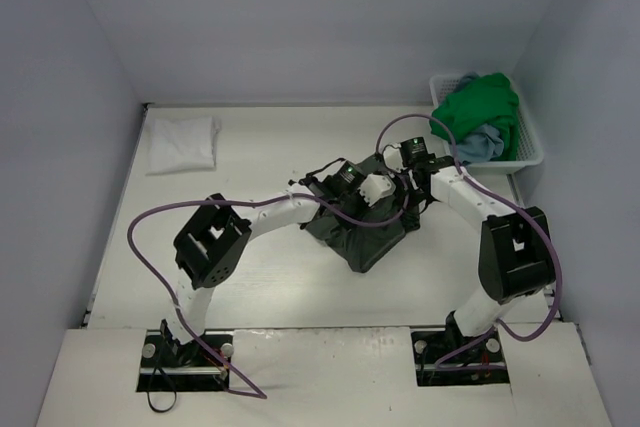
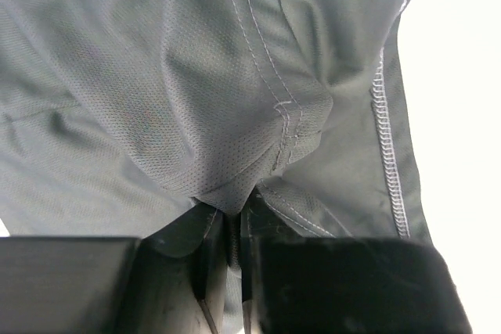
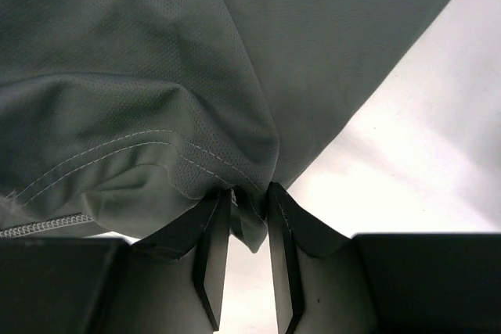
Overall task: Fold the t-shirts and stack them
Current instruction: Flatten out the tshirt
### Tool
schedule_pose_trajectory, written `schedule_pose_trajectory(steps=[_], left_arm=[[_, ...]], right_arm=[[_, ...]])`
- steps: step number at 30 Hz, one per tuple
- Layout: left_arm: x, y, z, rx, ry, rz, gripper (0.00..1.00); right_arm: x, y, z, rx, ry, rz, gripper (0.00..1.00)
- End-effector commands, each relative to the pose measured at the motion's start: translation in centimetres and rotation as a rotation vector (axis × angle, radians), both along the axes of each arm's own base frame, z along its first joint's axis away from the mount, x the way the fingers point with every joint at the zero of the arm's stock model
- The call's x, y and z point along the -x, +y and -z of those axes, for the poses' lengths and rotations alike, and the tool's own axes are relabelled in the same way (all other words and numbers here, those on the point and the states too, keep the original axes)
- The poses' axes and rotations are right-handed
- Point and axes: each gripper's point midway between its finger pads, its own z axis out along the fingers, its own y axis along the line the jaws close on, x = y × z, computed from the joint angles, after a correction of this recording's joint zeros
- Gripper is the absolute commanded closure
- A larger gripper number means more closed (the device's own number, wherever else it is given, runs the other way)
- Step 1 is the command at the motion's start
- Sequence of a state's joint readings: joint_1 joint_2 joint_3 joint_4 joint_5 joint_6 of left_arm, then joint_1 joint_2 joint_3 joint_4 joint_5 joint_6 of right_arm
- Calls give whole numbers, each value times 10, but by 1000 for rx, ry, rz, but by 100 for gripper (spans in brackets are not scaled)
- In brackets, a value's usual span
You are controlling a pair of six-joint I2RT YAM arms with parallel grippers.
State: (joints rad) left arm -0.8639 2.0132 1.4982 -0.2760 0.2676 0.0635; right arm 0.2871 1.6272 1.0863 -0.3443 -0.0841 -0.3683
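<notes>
Left hand [image 2: 233,252] clenched on a hem fold of dark olive-grey shirt [image 1: 365,232]; right hand [image 3: 249,232] pinching another edge, apparently for spreading. Shirt bunched mid-tabletop [image 1: 270,277] between both hands. Beyond: folded white shirt [image 1: 182,142] far left; green shirt [image 1: 480,107] in basket [image 1: 532,152].

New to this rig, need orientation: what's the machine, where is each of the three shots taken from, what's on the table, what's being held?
Two robot arms are bolted at the table's near edge. One picture looks down from above; the other two come from cameras on each wrist. Both arms meet over a dark shirt at mid-table. The left claw is pinched shut on its cloth; the right claw has a fold between slightly parted fingers. A folded white shirt lies far left. A white basket far right holds a green shirt and a light blue one.
</notes>
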Motion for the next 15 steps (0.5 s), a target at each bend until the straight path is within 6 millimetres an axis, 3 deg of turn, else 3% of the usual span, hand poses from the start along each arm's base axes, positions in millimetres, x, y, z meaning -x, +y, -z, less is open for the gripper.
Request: schedule_pose_trajectory(steps=[1, 9, 14, 15], left_arm=[[-11, -6, -66, 90, -133, 4, 96], [-20, 14, -122, 110, -241, -15, 95], [-42, 45, -155, 157, -261, -81, 90], [-45, 51, -160, 163, -263, -94, 89]], right_arm=[[-5, 5, -16, -37, -55, -10, 77], [-4, 4, -2, -32, -31, 10, 79], [-7, 0, 0, -4, -39, 16, 100], [-8, -1, -1, 2, -44, 18, 100]])
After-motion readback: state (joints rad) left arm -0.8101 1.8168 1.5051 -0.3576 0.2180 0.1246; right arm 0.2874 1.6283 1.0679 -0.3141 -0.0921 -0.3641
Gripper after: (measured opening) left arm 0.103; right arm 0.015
